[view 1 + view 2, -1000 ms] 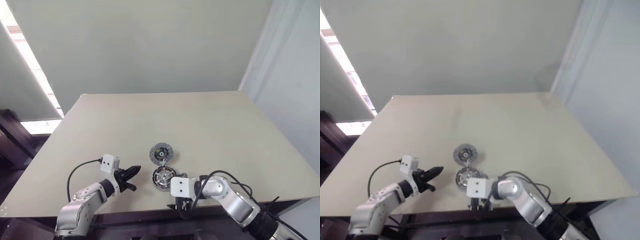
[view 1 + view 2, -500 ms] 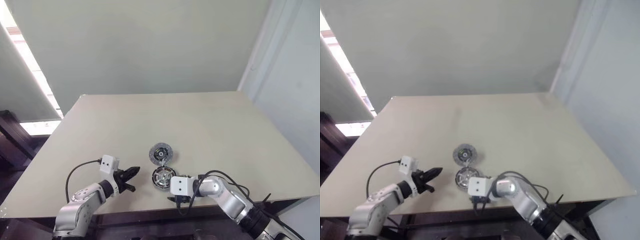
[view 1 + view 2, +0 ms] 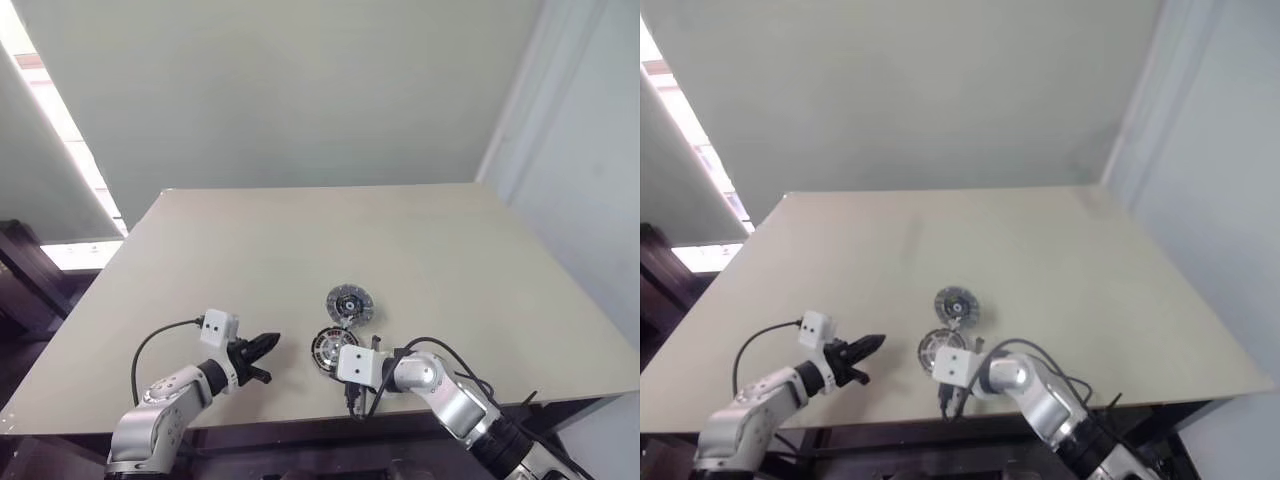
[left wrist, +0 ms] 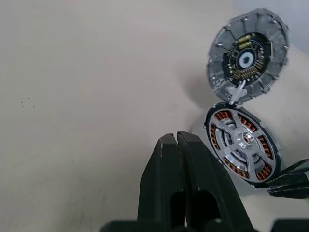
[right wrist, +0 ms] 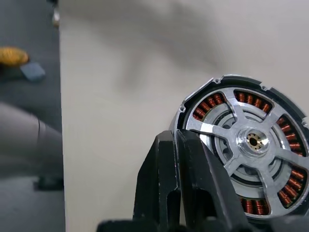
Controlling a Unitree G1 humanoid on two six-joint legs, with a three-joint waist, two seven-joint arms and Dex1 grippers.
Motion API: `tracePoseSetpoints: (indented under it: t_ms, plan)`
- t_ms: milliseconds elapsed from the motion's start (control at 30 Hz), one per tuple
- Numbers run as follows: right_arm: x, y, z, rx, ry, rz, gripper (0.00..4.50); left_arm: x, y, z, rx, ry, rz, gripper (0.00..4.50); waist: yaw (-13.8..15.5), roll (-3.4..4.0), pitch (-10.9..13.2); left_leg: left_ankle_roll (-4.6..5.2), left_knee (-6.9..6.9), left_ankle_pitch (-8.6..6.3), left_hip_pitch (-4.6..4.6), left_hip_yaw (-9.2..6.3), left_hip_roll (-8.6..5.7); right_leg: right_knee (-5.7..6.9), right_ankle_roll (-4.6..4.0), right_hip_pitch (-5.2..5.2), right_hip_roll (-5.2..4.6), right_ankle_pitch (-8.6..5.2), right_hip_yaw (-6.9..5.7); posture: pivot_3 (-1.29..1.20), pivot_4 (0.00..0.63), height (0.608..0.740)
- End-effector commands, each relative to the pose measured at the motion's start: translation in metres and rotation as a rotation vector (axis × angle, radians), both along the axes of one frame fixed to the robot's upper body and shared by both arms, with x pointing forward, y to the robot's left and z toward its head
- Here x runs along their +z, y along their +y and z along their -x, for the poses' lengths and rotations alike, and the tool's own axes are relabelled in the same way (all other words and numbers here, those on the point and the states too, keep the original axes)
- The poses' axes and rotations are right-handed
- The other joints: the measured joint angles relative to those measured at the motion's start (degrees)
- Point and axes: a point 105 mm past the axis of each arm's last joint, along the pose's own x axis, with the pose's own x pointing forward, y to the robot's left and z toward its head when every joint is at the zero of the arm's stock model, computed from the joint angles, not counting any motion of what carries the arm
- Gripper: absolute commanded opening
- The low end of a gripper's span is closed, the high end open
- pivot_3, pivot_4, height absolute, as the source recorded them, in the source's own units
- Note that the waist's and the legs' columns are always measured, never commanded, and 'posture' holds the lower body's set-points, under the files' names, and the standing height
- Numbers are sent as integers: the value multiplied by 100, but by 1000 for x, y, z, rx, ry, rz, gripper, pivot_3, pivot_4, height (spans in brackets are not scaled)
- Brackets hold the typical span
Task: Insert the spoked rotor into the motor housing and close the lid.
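Bench [image 3: 420, 250]: we see a wide beige top with the parts lying close to its near edge, between our two arms.

Motor housing [image 4: 243, 147]: it lies flat on the bench, copper windings showing inside its dark rim. The spoked rotor [image 5: 251, 142] already sits in it, its silver spokes lying over the windings.

Lid [image 4: 247, 55]: it stands open at the far side of the housing, joined to it by a small silver link, its inner face with the dark hub turned up. We judge that closing it is the step left.

Right pincer [image 5: 176, 145]: its fingers are pressed together with nothing between them, tips right at the housing's rim on the near side; we cannot tell whether they touch it.

Left pincer [image 3: 266, 346]: pressed together too, empty, hovering to the left of the housing and pointing at it, a little apart.

Risk: neither pincer holds the housing, so we think a push on the lid could slide the whole assembly across the smooth bench.

Risk: if the rotor is not fully seated, the lid may jam or sit crooked when it folds over.

Risk: a shove at the rim from the right pincer could tip the housing and strain the small link.
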Motion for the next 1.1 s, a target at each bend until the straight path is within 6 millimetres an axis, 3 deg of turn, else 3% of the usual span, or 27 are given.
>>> tracePoseSetpoints:
  t_ms: [33, 200, 367, 567, 967, 1000, 1100]
  plan:
    - [37, 7, -14, -82, -40, -81, 12, 13, -5, -4, -20, -59, -14, 0, -2, 1, 0, 0, -2, 0, -4, 0, 0, 1, 0, -6, 0, 0, 0, 0, 0, 740]
    - [50, 17, -21, -209, 4, -102, 12, 12, -6, -5, -18, -59, -12, 0, -1, 2, 0, 0, -3, 0, -17, -2, -2, 0, 4, -15, -1, 3, -1, 0, 0, 740]
    - [49, 27, -23, -282, 56, -80, 12, 11, -7, -5, -17, -59, -10, 0, -1, 3, 1, -1, -4, 0, -17, -1, -1, 0, 3, -17, -1, 3, -1, 0, 0, 740]
    - [50, 43, -11, -221, 120, -103, 12, 9, -7, -3, -14, -57, -12, 0, -6, 3, 1, -1, -7, -1, -21, -2, -2, -1, 9, -21, -1, 6, -2, 0, 0, 740]
    - [49, 48, 0, -151, 142, -99, 12, 9, -6, -2, -6, -61, -17, 0, -6, 4, 1, -1, -6, -1, -20, -2, -1, -1, 6, -21, -1, 4, -4, 0, 0, 740]
    - [49, 49, 0, -150, 144, -99, 477, 9, -6, -2, -6, -61, -17, 0, -7, 4, 1, -1, -6, -1, -20, -2, -1, -2, 6, -21, -1, 5, -4, 0, 0, 740]
    - [52, 49, 0, -149, 139, -113, 1332, 9, -6, -3, -8, -64, -18, 0, -6, 4, 1, -1, -7, -1, -19, -3, 0, -2, 7, -21, -1, 5, -4, 0, 0, 740]
